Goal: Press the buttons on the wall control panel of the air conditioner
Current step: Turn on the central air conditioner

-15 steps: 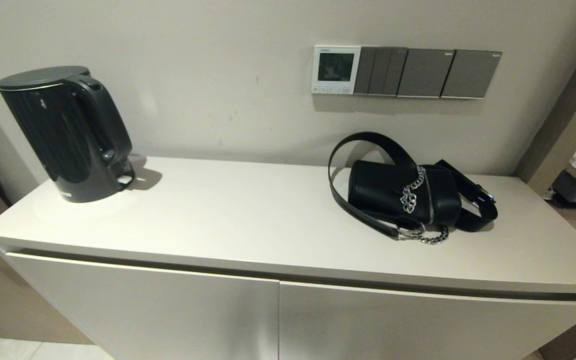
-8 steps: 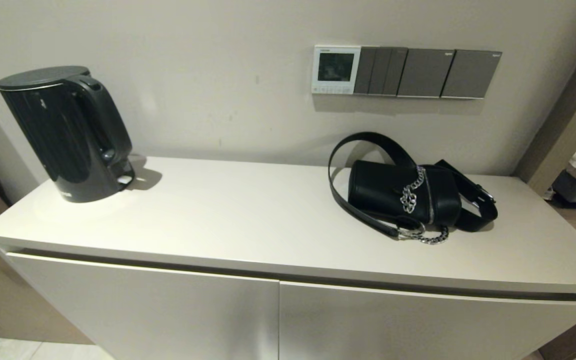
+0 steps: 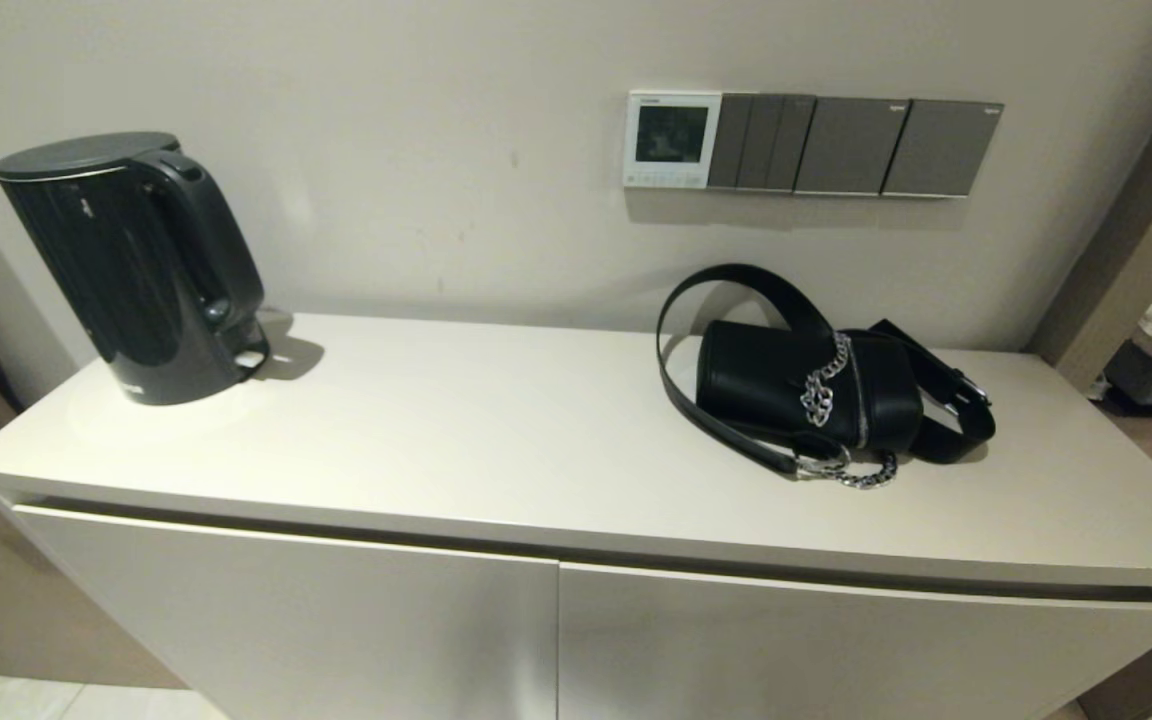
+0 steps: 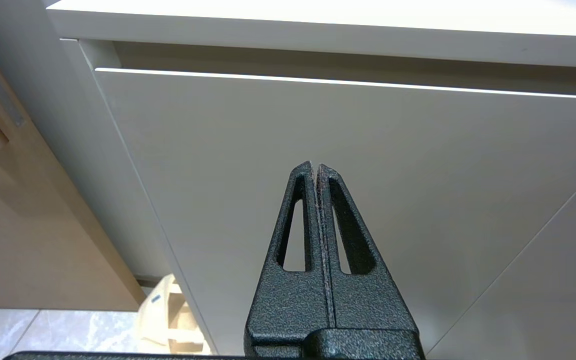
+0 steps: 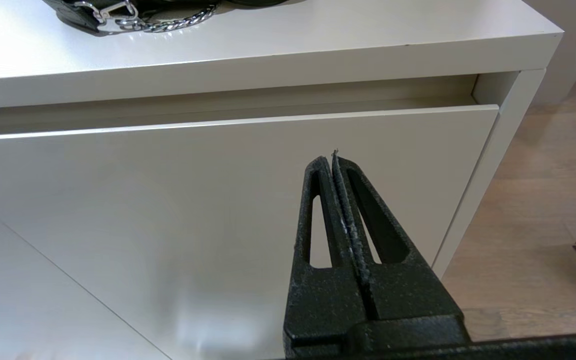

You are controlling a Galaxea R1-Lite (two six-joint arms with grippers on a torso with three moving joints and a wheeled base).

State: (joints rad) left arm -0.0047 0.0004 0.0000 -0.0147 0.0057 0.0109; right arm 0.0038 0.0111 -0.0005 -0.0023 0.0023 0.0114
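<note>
The air conditioner's wall control panel (image 3: 672,139) is a small white square with a dark screen, on the wall above the cabinet's right half. Its row of tiny pale buttons (image 3: 665,179) runs along its bottom edge. Neither arm shows in the head view. My left gripper (image 4: 316,166) is shut and empty, low in front of the cabinet's left door. My right gripper (image 5: 332,159) is shut and empty, low in front of the cabinet's right door, near its right corner.
Grey switch plates (image 3: 851,146) sit right of the panel. A black kettle (image 3: 131,262) stands at the cabinet's left end. A black handbag with strap and chain (image 3: 811,385) lies below the panel; its chain shows in the right wrist view (image 5: 138,20). The white cabinet top (image 3: 496,430) lies between.
</note>
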